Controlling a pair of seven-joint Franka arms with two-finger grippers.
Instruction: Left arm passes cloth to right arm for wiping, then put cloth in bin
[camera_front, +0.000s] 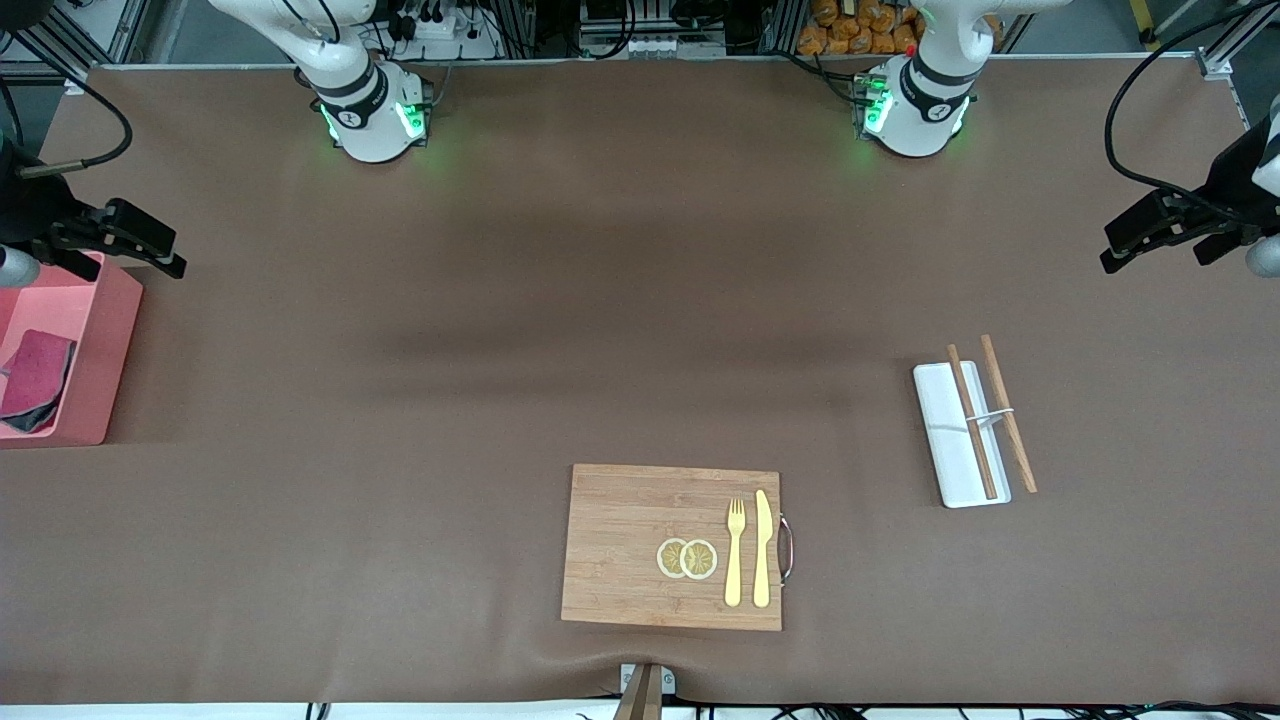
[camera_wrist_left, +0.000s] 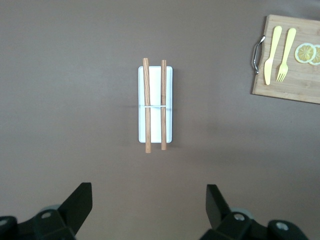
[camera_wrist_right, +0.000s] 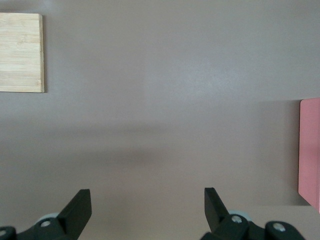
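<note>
- The cloth (camera_front: 35, 378) lies inside the bin (camera_front: 105, 345), crimson face up with its dark grey side showing at the lower edge; the salmon-pink bin sits at the counter (camera_front: 500, 300) edge at the right arm's end.
- Our right gripper (camera_front: 135, 240) hangs high over the counter, well above the height of the bin, jaws spread wide and holding nothing; its wrist view shows only bare counter, a strip of the bin's wall and a corner of the bamboo cutting board (camera_front: 640, 540).
- Our left gripper (camera_front: 1150, 228) is up over the counter edge at the left arm's end, jaws likewise wide apart and empty; its wrist view looks down on the white tray (camera_front: 945, 420) with the pair of wooden chopsticks (camera_front: 990, 412) laid across it.
- We judge the task to be as good as finished, since the cloth already rests in the bin and neither gripper has anything in hand.
- To close this step well, we would keep the right arm high up and clear of the bin wall while swinging it away, so that the box is not nudged along the counter edge.
- We would leave the left arm waiting where it is, well apart from the tray.
- The cutting board near the counter's front edge carries two lemon slices (camera_front: 687, 558), a yellow fork (camera_front: 735, 550) and a yellow knife (camera_front: 763, 548); none of them needs touching.
- We can read no brand, label or writing on anything here.
</note>
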